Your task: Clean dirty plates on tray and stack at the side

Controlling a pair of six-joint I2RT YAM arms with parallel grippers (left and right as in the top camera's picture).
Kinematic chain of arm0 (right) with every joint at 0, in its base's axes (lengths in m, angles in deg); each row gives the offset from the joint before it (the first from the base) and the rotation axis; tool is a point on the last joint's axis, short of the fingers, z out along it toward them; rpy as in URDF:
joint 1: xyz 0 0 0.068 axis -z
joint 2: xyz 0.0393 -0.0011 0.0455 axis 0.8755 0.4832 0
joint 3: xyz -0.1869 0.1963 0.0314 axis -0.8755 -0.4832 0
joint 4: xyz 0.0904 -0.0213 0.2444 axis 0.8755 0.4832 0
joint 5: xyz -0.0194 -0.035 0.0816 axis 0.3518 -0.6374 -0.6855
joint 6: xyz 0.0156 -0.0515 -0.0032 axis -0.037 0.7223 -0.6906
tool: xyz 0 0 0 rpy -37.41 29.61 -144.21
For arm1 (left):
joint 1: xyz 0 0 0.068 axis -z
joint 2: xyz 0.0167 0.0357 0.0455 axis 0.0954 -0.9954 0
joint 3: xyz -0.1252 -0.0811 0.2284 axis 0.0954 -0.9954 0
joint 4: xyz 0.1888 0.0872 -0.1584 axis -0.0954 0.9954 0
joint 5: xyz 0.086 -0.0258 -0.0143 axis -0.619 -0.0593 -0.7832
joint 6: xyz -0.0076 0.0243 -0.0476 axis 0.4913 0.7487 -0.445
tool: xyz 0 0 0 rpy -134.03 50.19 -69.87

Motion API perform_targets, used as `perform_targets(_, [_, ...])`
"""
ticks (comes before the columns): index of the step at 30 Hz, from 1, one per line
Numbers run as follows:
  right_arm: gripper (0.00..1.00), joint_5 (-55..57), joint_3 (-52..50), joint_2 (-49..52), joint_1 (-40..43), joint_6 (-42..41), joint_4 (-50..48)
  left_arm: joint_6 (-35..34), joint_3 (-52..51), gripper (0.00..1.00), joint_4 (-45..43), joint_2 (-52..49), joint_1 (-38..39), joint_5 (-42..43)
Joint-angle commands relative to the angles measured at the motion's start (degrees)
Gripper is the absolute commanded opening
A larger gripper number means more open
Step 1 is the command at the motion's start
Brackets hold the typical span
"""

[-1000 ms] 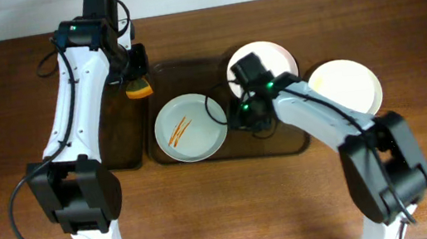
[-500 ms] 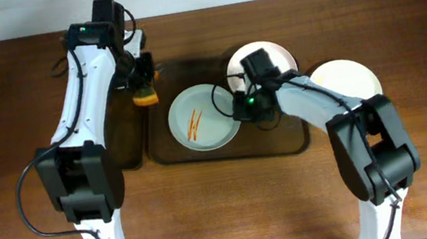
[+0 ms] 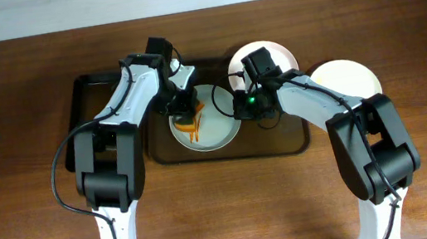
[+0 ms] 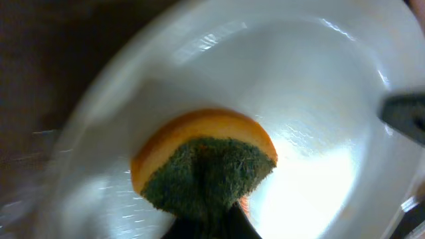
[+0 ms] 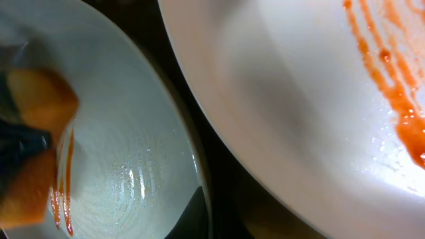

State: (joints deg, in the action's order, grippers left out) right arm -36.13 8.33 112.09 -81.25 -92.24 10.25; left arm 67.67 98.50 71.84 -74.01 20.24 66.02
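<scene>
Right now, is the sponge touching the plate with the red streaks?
Yes, the orange sponge sits pressed against the inner surface of that plate.

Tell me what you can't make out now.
Grip of the right gripper on the front plate: right arm covers it overhead; right wrist view cuts it off.
Extent of sauce on the rear plate: arm covers it overhead; wrist frame crops it.
Whatever is under the sponge: covered in every view.
</scene>
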Motion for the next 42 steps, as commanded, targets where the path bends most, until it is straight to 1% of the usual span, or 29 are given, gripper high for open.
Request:
perform_targets(1, [0.04,0.26,0.09,1.42,-0.46,0.39,0.26,12.92,-4.39,0.00,0.00,-1.51,0.26,5.51])
perform_targets(2, [0.04,0.28,0.09,1.42,-0.46,0.39,0.26,15.19,-5.31,0.00,-0.09,-1.51,0.26,5.53])
perform_targets(3, [0.04,0.28,0.09,1.42,-0.46,0.39,0.26,15.58,-5.66,0.00,0.33,-1.51,0.26,5.51])
perform_targets(4, [0.04,0.28,0.09,1.42,-0.46,0.39,0.24,15.91,-5.70,0.00,2.10,-1.51,0.26,5.51])
perform_targets(6, [0.04,0.28,0.09,1.42,-0.46,0.39,0.24,20.22,-5.70,0.00,7.45,-1.51,0.26,5.44])
perform_targets(8, [0.04,0.28,0.09,1.42,-0.46,0.39,0.24,23.56,-5.70,0.00,10.29,-1.51,0.24,3.15])
perform_targets(10, [0.04,0.28,0.09,1.42,-0.46,0.39,0.24,29.49,-5.70,0.00,11.41,-1.51,0.24,0.96])
perform_targets(11, [0.04,0.26,0.09,1.42,-0.46,0.39,0.24,32.06,-5.70,0.00,10.19,-1.51,0.24,0.94])
perform_targets(13, [0.04,0.28,0.09,1.42,-0.46,0.39,0.24,32.26,-5.81,0.00,3.65,-1.51,0.26,-2.27])
perform_targets(14, [0.04,0.28,0.09,1.42,-0.46,0.39,0.24,32.26,-6.64,0.00,-0.98,-1.51,0.44,-5.31])
perform_targets(17, [0.04,0.31,0.09,1.42,-0.46,0.39,0.24,32.24,-12.22,0.00,-12.20,-1.51,1.22,-13.31])
perform_targets(18, [0.04,0.31,0.09,1.42,-0.46,0.42,0.24,31.50,-13.86,0.00,-14.84,-1.51,1.27,-14.08])
perform_targets(19, [0.04,0.31,0.09,1.42,-0.46,0.39,0.24,27.93,-15.43,0.00,-17.99,-1.51,1.25,-14.29])
perform_targets(20, [0.04,0.31,0.09,1.42,-0.46,0.39,0.24,23.12,-15.61,0.00,-19.34,-1.51,1.25,-14.27])
perform_targets(21, [0.04,0.31,0.09,1.42,-0.46,0.39,0.22,20.98,-15.61,0.00,-19.43,-1.49,1.27,-14.27])
perform_targets(22, [0.04,0.31,0.09,1.42,-0.46,0.39,0.24,20.61,-15.61,0.00,-18.43,-1.46,1.33,-14.10])
perform_targets(23, [0.04,0.31,0.09,1.42,-0.46,0.39,0.24,21.99,-15.61,0.00,-16.48,-1.46,1.38,-14.05])
perform_targets(24, [0.04,0.28,0.09,1.42,-0.46,0.39,0.26,27.41,-15.61,0.00,-12.79,-1.46,1.38,-14.05])
perform_targets(26, [0.04,0.28,0.09,1.42,-0.46,0.39,0.26,44.37,-15.61,0.00,-1.31,-1.46,1.38,-14.05])
perform_targets(28, [0.04,0.28,0.09,1.42,-0.46,0.39,0.26,48.92,-15.61,0.00,2.21,-1.49,1.38,-12.92])
perform_targets(29, [0.04,0.28,0.09,1.42,-0.46,0.39,0.28,53.07,-15.61,0.00,4.66,-1.46,1.38,-8.28])
perform_targets(31, [0.04,0.28,0.09,1.42,-0.46,0.39,0.28,57.33,-15.61,0.00,7.48,-1.46,1.40,-3.89])
perform_targets(33, [0.04,0.28,0.09,1.42,-0.46,0.39,0.26,63.25,-15.61,0.00,10.03,-1.49,1.88,-0.17])
perform_targets(34, [0.04,0.28,0.09,1.42,-0.46,0.39,0.26,63.95,-15.61,0.00,9.51,-1.49,2.32,-0.04])
perform_targets(37, [0.04,0.28,0.09,1.42,-0.46,0.39,0.26,63.84,-15.61,0.00,3.98,-1.49,2.34,-0.07])
perform_targets(39, [0.04,0.31,0.09,1.42,-0.46,0.42,0.26,58.34,-15.61,0.00,-2.60,-1.49,2.34,-2.84])
perform_targets(42, [0.04,0.31,0.09,1.42,-0.46,0.42,0.26,50.82,-15.61,0.00,-8.85,-1.49,2.34,-10.49])
